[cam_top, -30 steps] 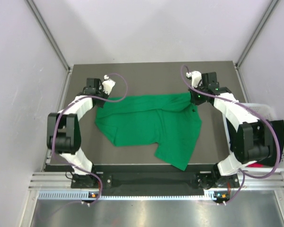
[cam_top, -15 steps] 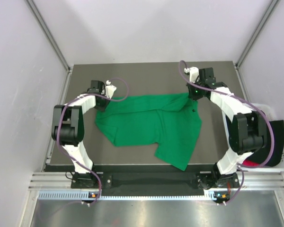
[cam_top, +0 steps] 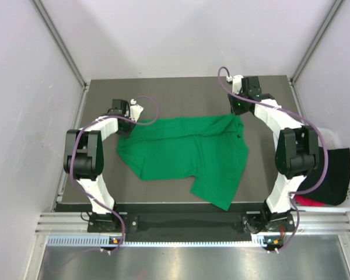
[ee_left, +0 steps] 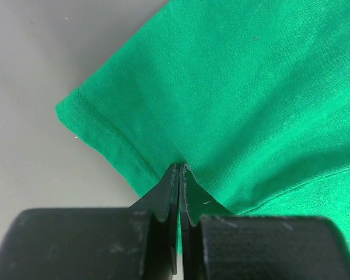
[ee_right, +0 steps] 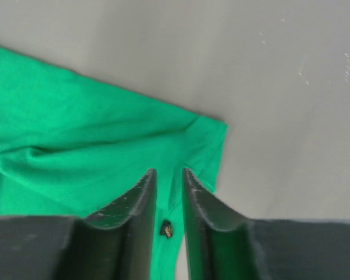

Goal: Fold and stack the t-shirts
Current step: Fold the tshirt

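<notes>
- Left jaws are pinched shut on the hem of the green t-shirt (ee_left: 251, 87), at its far-left corner.
- Right jaws stand narrowly parted at its far-right corner, with green cloth showing in the gap.
- I see the tee lying rumpled mid-desk (cam_top: 181, 96), which is matte dark grey.
- Pale walls (cam_top: 181, 35) enclose it.
- White basket (cam_top: 329, 133) at the right edge holds a black tee (cam_top: 337, 175) and a red tee (cam_top: 308, 202).

dark table (cam_top: 181, 96); white basket (cam_top: 332, 135) at right edge.
</notes>
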You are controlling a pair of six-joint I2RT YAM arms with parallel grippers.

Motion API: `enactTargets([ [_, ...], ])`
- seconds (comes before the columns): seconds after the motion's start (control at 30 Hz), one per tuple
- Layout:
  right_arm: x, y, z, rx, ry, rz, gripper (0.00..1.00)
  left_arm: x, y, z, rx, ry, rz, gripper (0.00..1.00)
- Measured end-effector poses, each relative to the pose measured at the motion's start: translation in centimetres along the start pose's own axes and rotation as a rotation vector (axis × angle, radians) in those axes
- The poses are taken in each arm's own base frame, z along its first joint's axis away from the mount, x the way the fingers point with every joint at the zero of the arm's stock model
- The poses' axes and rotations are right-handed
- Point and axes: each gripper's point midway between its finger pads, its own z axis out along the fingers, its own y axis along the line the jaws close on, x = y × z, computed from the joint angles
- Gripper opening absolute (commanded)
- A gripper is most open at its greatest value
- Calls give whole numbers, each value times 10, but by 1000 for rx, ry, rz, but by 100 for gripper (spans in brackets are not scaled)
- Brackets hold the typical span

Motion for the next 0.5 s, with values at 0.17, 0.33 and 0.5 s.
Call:
enactTargets([
  [0.17,5,-5,-20,51,-32,-9,36,1,0,-1,-4,-3,0,0],
  [0.33,32,20,-51,-54,-24,-59,26,3,-2,-2,-6,-2,-1,0],
  [0.5,53,45,-36,-203,40,-60,22,5,-2,-3,-6,2,-1,0],
])
